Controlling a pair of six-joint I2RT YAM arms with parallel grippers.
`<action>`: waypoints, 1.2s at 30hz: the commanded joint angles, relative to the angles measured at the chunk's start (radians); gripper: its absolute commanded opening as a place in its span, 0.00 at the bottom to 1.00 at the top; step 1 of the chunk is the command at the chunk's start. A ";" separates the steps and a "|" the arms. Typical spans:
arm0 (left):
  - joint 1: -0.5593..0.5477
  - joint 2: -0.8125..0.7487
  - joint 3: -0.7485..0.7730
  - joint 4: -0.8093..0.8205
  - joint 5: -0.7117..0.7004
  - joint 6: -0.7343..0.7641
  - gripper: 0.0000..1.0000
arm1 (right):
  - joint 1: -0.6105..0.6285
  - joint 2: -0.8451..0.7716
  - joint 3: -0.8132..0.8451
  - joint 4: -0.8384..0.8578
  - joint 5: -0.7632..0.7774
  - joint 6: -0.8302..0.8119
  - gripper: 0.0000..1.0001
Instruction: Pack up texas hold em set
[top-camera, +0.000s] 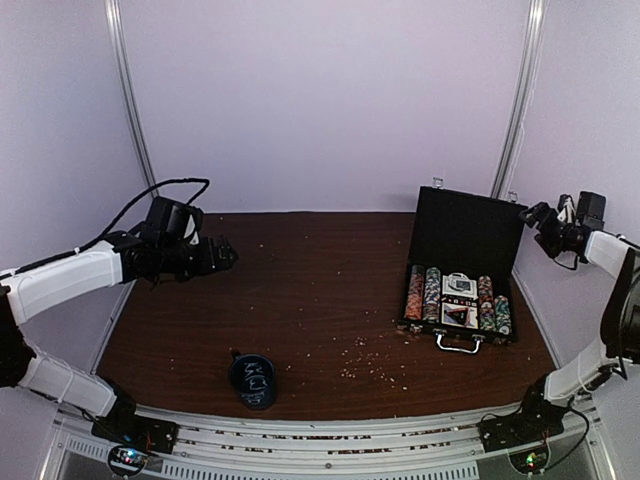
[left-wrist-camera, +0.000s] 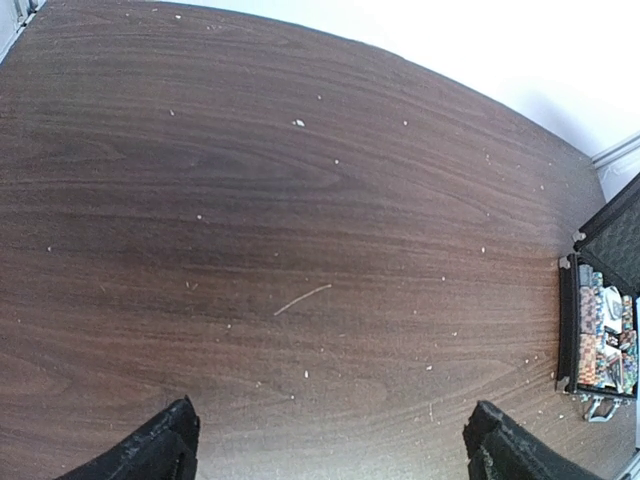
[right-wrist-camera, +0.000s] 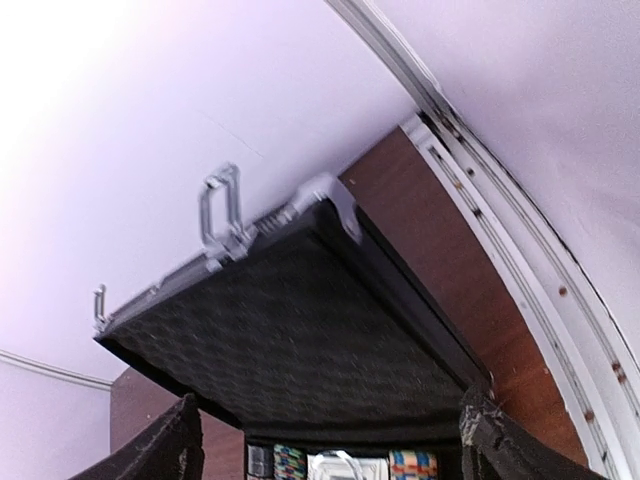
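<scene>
**Top external view.** Shows a black rectangular briefcase-style case (top-camera: 462, 262) with silver corners, standing open at the right of the dark wood-grain surface (top-camera: 300, 290). Hinged lid (top-camera: 468, 225) upright; striped multicoloured poker chip rolls (top-camera: 423, 293) and boxed card decks (top-camera: 458, 286) in the tray; metal handle (top-camera: 458, 343) facing the near edge. Dark round cup (top-camera: 253, 380) with white scribbles well apart, near left. Left claw (top-camera: 222, 254) raised over the left side; right claw (top-camera: 530, 213) just beside the lid's upper right corner.

**Left wrist view.** Shows the left claw (left-wrist-camera: 330, 455) spread wide, empty, above speckled wood; case (left-wrist-camera: 598, 335) at far right.

**Right wrist view.** Shows the right claw (right-wrist-camera: 325, 450) spread wide, grasping nothing, facing the lid's (right-wrist-camera: 290, 330) textured foam lining; silver latch (right-wrist-camera: 222, 210) on its rim. Probably rigid and heavy with chips; lid best pushed shut from its top edge, case best lifted by the handle.
</scene>
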 joint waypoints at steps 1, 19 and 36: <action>0.033 0.028 0.050 0.043 0.033 0.022 0.95 | -0.009 0.098 0.111 0.121 -0.073 0.004 0.88; 0.051 0.160 0.077 0.071 0.092 0.002 0.95 | -0.007 0.454 0.439 0.288 -0.472 0.099 0.89; 0.051 0.225 0.155 0.046 0.152 0.037 0.92 | 0.111 0.267 0.277 -0.114 -0.583 -0.166 0.87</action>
